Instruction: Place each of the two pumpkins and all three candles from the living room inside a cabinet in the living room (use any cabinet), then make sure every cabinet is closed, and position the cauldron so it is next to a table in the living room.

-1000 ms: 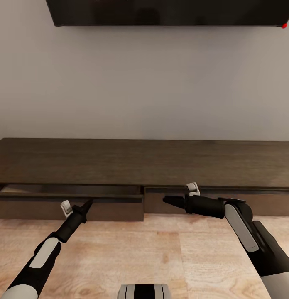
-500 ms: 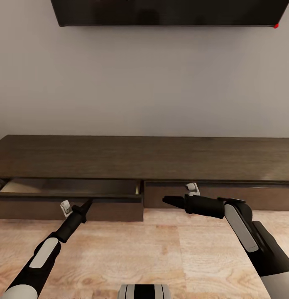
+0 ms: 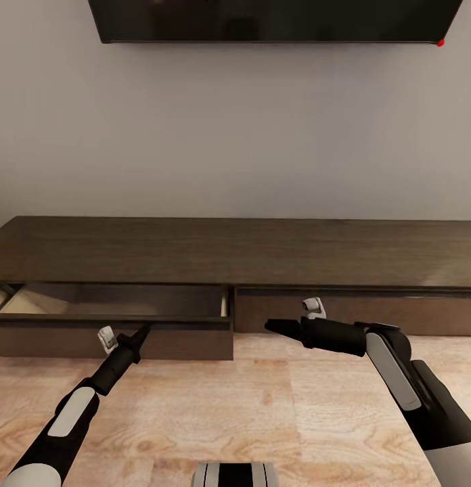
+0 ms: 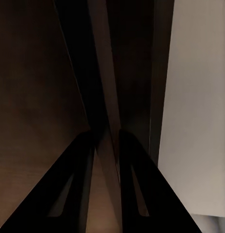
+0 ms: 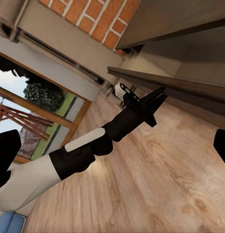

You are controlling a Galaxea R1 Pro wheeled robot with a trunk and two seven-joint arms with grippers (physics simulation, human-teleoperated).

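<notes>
One drawer (image 3: 114, 301) of the low cabinet (image 3: 262, 250) partly out, under the wall screen (image 3: 262, 20). Left pincer (image 3: 145, 329) closed narrow on the drawer front (image 3: 188, 343) top edge; right pincer (image 3: 273, 326) spread wide, empty. Pull straight back and level, never twisting, to avoid slipping off this thin edge

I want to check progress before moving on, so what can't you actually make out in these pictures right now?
- Open drawer of the cabinet, head view: its own front panel hides the floor of it, so any contents cannot be told.
- Cabinet ends, head view: cut off by both picture edges.
- Left gripper, left wrist view: too dark and close to judge what the fingers touch.
- Right gripper, head view: seen side-on, gap unreadable.
</notes>
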